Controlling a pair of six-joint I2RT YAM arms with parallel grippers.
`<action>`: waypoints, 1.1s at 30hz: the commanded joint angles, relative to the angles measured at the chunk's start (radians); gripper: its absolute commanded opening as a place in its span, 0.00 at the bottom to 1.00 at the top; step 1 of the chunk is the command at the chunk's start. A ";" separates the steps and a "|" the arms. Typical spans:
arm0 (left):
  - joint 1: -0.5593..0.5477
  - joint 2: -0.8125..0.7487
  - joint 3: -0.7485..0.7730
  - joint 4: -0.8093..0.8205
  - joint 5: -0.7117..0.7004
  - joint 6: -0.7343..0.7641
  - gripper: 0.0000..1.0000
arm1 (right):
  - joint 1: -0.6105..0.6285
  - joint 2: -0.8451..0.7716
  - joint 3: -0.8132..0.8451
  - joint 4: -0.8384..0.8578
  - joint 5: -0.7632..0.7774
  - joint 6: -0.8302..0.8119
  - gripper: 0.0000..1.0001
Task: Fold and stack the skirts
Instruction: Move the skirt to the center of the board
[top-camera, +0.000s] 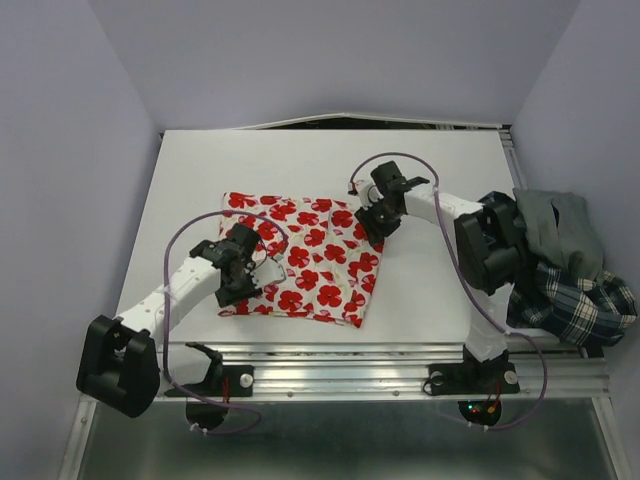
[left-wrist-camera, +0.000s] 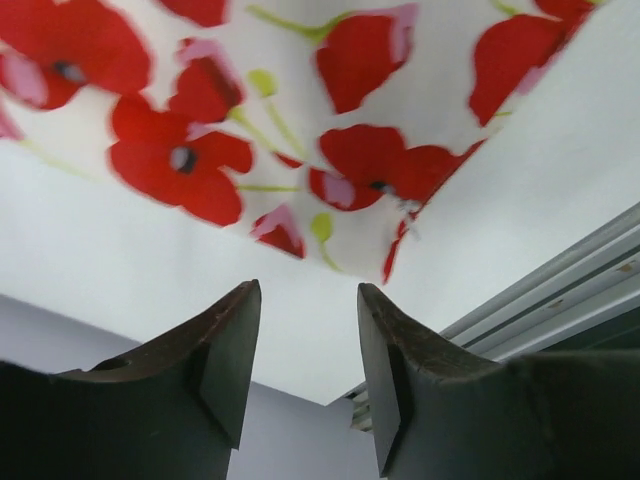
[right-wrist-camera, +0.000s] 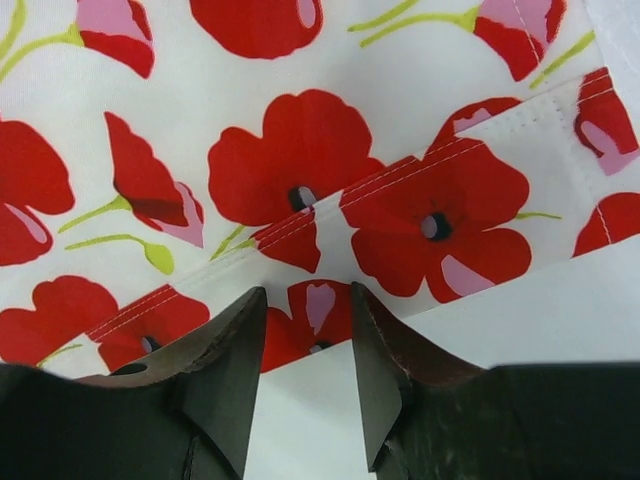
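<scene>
The white skirt with red flower print (top-camera: 305, 255) lies flat and folded in the middle of the table. My left gripper (top-camera: 240, 280) hovers over its near-left part, open, with nothing between the fingers. In the left wrist view that gripper (left-wrist-camera: 308, 305) sits just short of a corner of the printed skirt (left-wrist-camera: 200, 170). My right gripper (top-camera: 372, 230) is at the skirt's far-right edge. In the right wrist view it (right-wrist-camera: 308, 305) stands open, its tips astride the stitched hem of the skirt (right-wrist-camera: 290, 150). The grey skirt (top-camera: 555, 225) and the plaid skirt (top-camera: 580, 300) lie heaped at the table's right edge.
A white table (top-camera: 430, 290) carries everything, with a metal rail (top-camera: 400, 365) along its near edge. Purple walls close in the left, back and right sides. The right arm's upper link (top-camera: 490, 250) stands next to the heap of skirts.
</scene>
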 joint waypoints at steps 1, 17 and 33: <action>0.118 -0.049 0.166 -0.066 -0.017 0.075 0.59 | 0.004 0.007 -0.145 -0.010 0.111 -0.041 0.45; 0.397 0.448 0.444 0.118 0.507 -0.357 0.65 | 0.014 -0.374 -0.196 -0.176 -0.164 -0.063 0.49; 0.397 0.868 0.941 0.194 0.376 -0.430 0.00 | 0.014 -0.179 -0.322 0.097 -0.006 -0.052 0.33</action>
